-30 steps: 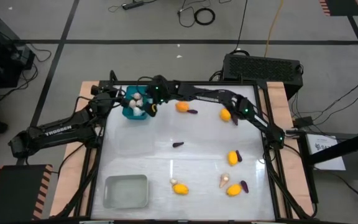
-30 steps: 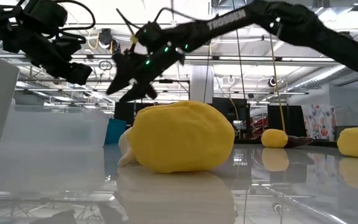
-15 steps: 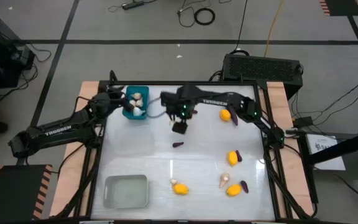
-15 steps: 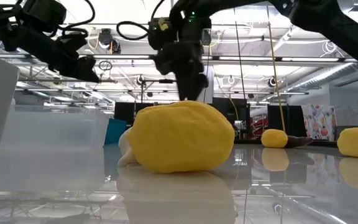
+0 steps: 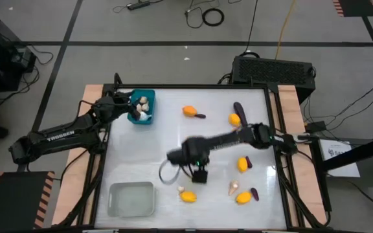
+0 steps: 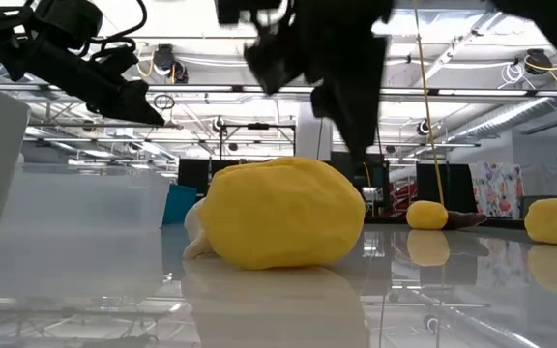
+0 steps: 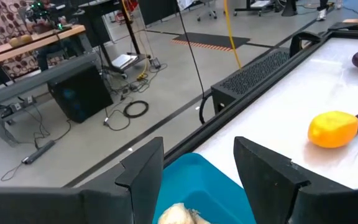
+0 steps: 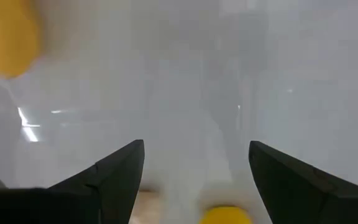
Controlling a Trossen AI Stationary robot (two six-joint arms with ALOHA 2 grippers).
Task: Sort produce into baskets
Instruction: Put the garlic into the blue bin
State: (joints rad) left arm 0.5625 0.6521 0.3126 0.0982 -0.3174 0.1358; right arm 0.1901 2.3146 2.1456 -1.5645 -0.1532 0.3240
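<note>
The teal basket point(image 5: 142, 107) stands at the table's far left with whitish garlic bulbs point(image 5: 142, 102) in it. My left gripper point(image 5: 125, 109) is at the basket's left side, open, its fingers point(image 7: 143, 179) apart above the basket's rim point(image 7: 194, 171). My right gripper point(image 5: 201, 175) hangs open over the table's middle, pointing down, nothing between its fingers point(image 8: 122, 173). Just nearer than it lie a lemon point(image 5: 188, 196) and a garlic bulb point(image 5: 180, 189). The pale basket point(image 5: 132, 199) rests at the near left. In the low view the right gripper point(image 6: 341, 92) hangs above that lemon point(image 6: 283, 227).
More produce lies loose: a lemon and eggplant point(image 5: 191, 112) at the far middle, an eggplant point(image 5: 239, 109) and lemon point(image 5: 235, 119) at the far right, a lemon point(image 5: 242, 164), garlic point(image 5: 232, 188), a lemon point(image 5: 243, 197) and eggplant point(image 5: 254, 193) at the near right. A black box point(image 5: 274, 70) sits beyond the far edge.
My right gripper has swung from over the teal basket across the table toward the near edge, tipping from nearly level to pointing down; it stays open. My left gripper has turned at the wrist beside the teal basket and moved a little toward it.
</note>
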